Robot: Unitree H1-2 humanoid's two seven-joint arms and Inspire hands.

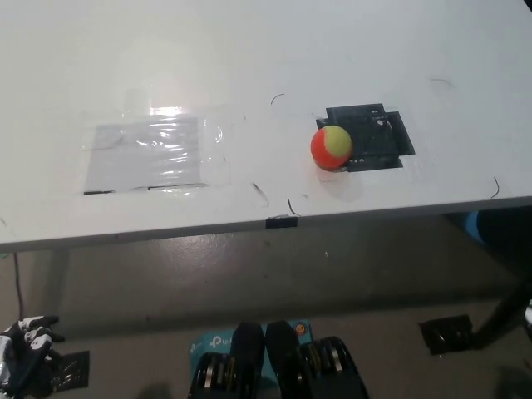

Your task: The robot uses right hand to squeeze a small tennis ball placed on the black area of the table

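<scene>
Orange-and-yellow tennis ball (332,146) lies untouched on the black area (378,137) of the surface (249,66); no squeeze is begun, the right hand's (509,312) grip cannot be told, away from it

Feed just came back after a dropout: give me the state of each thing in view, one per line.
tennis ball: resting on the left edge of the black area, untouched.
black area: taped flat on the table, partly covered by the ball.
clear plastic sheet: lying flat, wrinkled.
left hand: low, off the table, holding nothing.
right arm: at the right edge of view, hand unseen.
</scene>
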